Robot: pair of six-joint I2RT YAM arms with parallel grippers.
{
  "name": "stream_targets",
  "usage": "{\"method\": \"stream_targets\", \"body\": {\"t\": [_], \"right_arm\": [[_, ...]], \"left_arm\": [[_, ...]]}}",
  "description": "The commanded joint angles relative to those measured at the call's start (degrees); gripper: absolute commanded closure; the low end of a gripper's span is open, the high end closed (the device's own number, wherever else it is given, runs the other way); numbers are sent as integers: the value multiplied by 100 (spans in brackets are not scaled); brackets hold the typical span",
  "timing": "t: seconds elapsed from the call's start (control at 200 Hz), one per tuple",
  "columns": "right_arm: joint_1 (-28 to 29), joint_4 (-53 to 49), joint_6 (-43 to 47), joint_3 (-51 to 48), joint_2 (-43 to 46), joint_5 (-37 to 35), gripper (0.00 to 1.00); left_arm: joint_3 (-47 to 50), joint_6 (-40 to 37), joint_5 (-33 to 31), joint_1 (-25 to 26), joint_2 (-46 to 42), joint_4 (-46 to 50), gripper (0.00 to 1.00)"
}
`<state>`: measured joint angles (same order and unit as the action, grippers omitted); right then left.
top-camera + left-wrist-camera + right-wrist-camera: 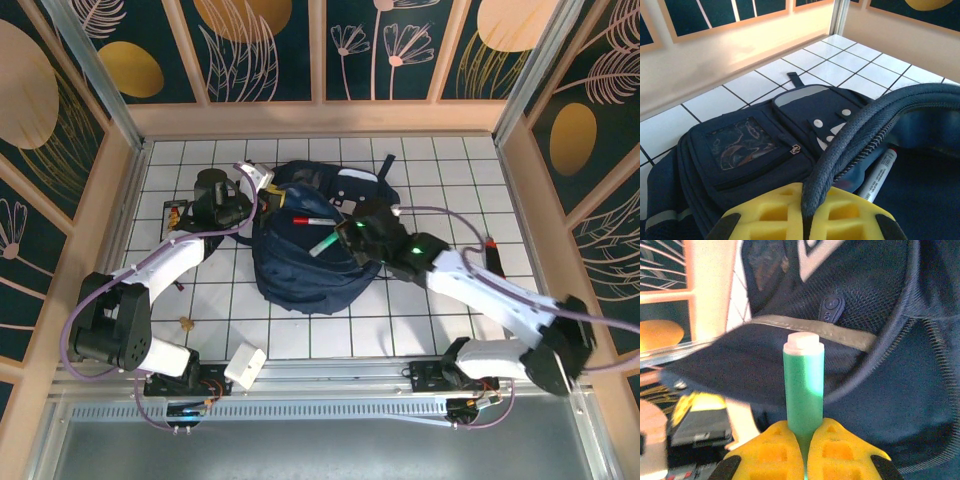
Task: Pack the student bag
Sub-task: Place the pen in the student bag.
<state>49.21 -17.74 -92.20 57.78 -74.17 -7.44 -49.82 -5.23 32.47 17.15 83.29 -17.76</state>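
Centrally, the left fingers (765, 212) pinched the student bag (750, 150) by its opening rim; the right fingers (840, 452) clamped a green marker (803, 385) at mid-frame.

The left arm (165, 262) and the right arm (490, 290) are being clad in white shells with black joint housings. Lilac cables (68, 340) are being trailed along them. Yellow ribbed fingers (765, 215) are being borne by the left gripper (805, 200) and the right gripper (805, 437), and a green lamp (415, 247) is being lit.

Printed label on white marker (879, 172), too small to read
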Motion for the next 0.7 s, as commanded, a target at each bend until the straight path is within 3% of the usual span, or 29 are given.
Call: {"method": "stream_targets", "body": {"t": [0.0,0.055,0.175,0.295,0.455,0.575,0.691], "right_arm": [[-21,688,-1206,405,-938,-185,100],[-201,1171,-1447,426,-1332,-36,99],[-469,2211,-1491,549,-1883,456,60],[-255,820,-1019,917,-1448,-219,28],[-133,650,-1371,-306,-329,-152,28],[105,-157,-1026,-248,-191,-586,32],[301,-203,-638,-218,-245,-688,36]], "left_arm": [[-125,151,86,-54,-127,-216,100],[-53,137,69,-55,-172,-209,100],[107,242,10,-57,-292,-330,100],[161,297,-23,-55,-352,-333,100],[255,351,29,-56,-304,-428,100],[324,467,45,-60,-235,-553,100],[341,573,55,-59,-185,-659,100]]}}
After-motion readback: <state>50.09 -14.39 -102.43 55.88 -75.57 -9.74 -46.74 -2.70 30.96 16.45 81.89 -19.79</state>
